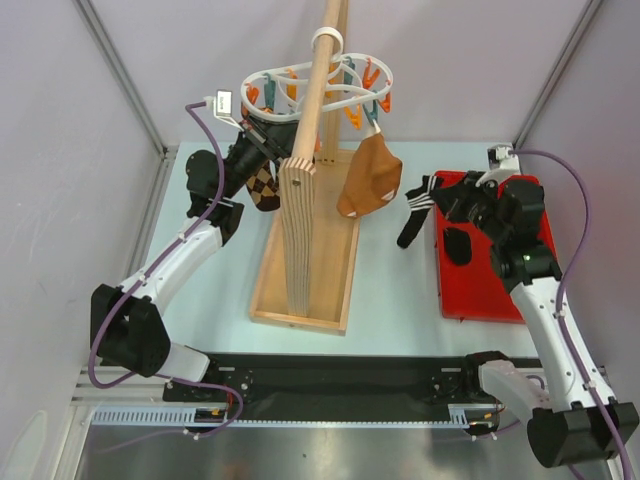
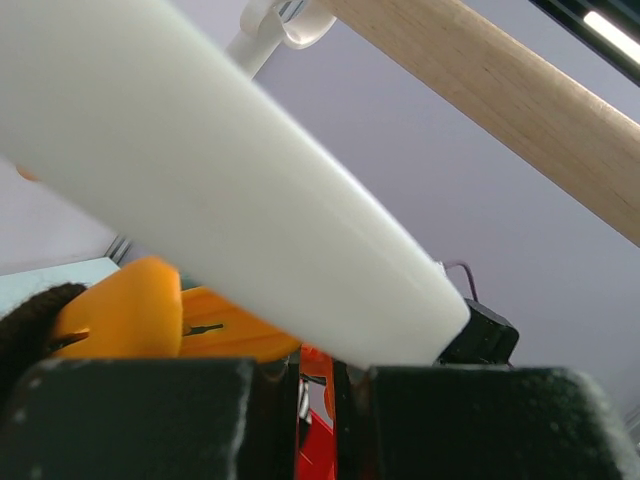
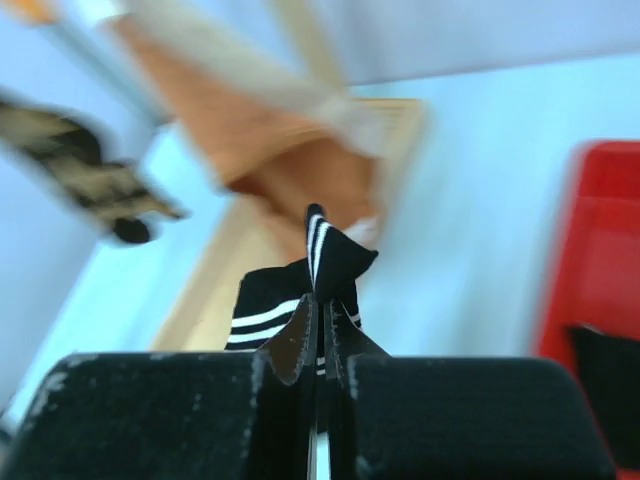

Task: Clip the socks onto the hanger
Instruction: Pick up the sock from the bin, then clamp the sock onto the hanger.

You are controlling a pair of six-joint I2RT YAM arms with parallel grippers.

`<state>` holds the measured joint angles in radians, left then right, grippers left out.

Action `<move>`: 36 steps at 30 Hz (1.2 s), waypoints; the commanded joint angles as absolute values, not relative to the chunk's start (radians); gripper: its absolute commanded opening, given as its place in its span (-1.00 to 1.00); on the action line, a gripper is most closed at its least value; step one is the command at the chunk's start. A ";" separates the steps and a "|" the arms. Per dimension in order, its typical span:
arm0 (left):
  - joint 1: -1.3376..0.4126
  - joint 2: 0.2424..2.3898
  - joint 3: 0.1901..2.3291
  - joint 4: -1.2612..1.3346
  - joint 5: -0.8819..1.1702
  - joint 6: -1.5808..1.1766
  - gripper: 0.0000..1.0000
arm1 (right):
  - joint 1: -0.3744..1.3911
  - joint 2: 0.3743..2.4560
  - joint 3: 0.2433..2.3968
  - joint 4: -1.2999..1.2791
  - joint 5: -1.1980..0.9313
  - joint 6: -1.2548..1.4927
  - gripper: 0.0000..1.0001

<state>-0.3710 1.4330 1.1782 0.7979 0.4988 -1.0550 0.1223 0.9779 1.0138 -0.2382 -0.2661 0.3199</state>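
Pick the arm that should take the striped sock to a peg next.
Right. Its gripper is shut on the striped sock, held clear of the red tray. The left gripper is occupied up at the hanger, against its ring beside an orange peg.

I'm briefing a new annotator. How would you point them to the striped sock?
Find the red tray, right of the wooden stand. Just off its far left corner, the right gripper pinches the dangling striped sock. Unlike the tan sock and the argyle sock near the stand, it is black with white stripes.
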 commanded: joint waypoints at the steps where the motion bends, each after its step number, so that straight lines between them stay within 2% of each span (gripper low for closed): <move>1: -0.383 1.402 1.170 0.784 0.555 -1.068 -1.00 | 0.147 0.951 0.964 -0.118 -0.584 0.362 -1.00; 3: -0.383 1.404 1.169 0.790 0.558 -1.077 -1.00 | 0.172 0.939 0.887 0.062 -0.667 0.437 -1.00; 7: -0.383 1.402 1.170 0.792 0.557 -1.083 -1.00 | 0.274 0.959 0.833 0.342 -0.701 0.549 -1.00; 14: -0.383 1.422 1.174 0.828 0.578 -1.123 -1.00 | 0.422 1.159 0.946 0.625 -0.712 0.621 -1.00; 18: -0.383 1.443 1.173 0.877 0.592 -1.152 -1.00 | 0.463 1.305 1.067 0.621 -0.749 0.621 -1.00; 25: -0.383 1.445 1.172 0.900 0.597 -1.178 -1.00 | 0.472 1.400 1.170 0.660 -0.764 0.640 -1.00; 36: -0.383 1.425 1.170 0.845 0.584 -1.138 -1.00 | 0.489 1.428 1.239 0.630 -0.758 0.646 -1.00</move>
<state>-0.3710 1.4479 1.1778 0.8532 0.5262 -1.1507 0.4789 1.4174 1.1839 0.5961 -0.7502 0.6384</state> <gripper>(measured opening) 0.095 0.017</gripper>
